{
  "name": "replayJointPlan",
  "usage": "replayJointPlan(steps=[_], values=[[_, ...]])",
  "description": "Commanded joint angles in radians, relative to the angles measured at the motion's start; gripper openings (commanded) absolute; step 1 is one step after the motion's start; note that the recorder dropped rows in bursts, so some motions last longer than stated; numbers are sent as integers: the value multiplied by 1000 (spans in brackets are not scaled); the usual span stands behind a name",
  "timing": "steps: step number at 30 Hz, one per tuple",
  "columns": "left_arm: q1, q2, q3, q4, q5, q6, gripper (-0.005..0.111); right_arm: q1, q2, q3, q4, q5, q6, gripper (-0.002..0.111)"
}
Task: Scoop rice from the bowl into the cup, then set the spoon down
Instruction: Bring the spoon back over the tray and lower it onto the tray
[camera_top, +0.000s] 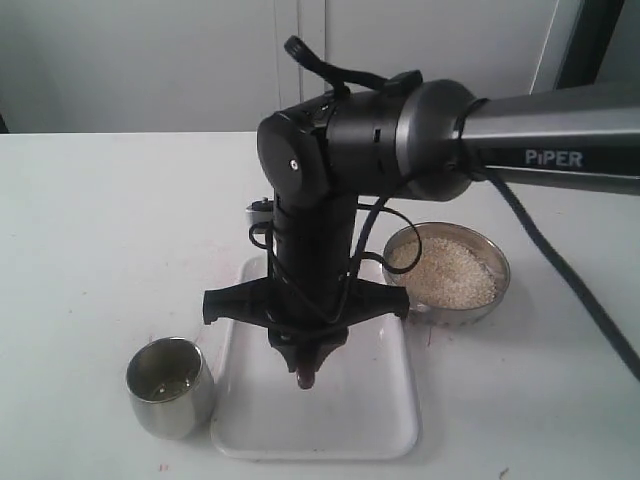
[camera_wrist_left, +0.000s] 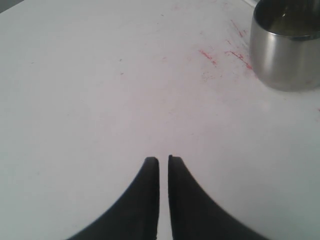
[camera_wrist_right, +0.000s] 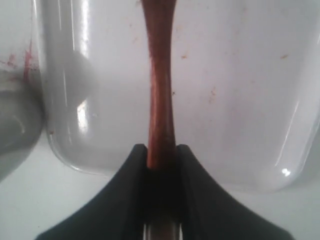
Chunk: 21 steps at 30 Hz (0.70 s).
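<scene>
My right gripper (camera_top: 305, 362) points down over the white tray (camera_top: 372, 402), shut on the handle of the dark reddish-brown spoon (camera_wrist_right: 161, 90). The handle runs from the right gripper (camera_wrist_right: 161, 148) out across the tray (camera_wrist_right: 240, 100); the spoon's oval end is cut off by the frame. Only a reddish tip of the spoon (camera_top: 304, 378) shows below the fingers. The steel bowl (camera_top: 472, 312) holds rice (camera_top: 450, 268) at the right of the tray. The steel cup (camera_top: 168, 385) stands left of the tray. My left gripper (camera_wrist_left: 163, 160) is shut on nothing over the bare table, with the cup (camera_wrist_left: 287, 50) some way beyond it.
The right arm (camera_top: 400, 130) reaches across the middle and hides the tray's far end. A small metallic object (camera_top: 258, 212) peeks out behind it. Red smears (camera_wrist_left: 215, 57) mark the white table near the cup.
</scene>
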<state>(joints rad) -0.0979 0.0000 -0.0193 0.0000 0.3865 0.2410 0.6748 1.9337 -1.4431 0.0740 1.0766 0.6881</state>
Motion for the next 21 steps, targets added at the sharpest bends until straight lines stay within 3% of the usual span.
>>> replayJointPlan(steps=[1,21], values=[[-5,0,9,-6,48,-6,14,-7,21,-6,-6,-31,42,0],[-5,0,9,-6,48,-6,14,-65,111,-10,-22,-1,14,0]])
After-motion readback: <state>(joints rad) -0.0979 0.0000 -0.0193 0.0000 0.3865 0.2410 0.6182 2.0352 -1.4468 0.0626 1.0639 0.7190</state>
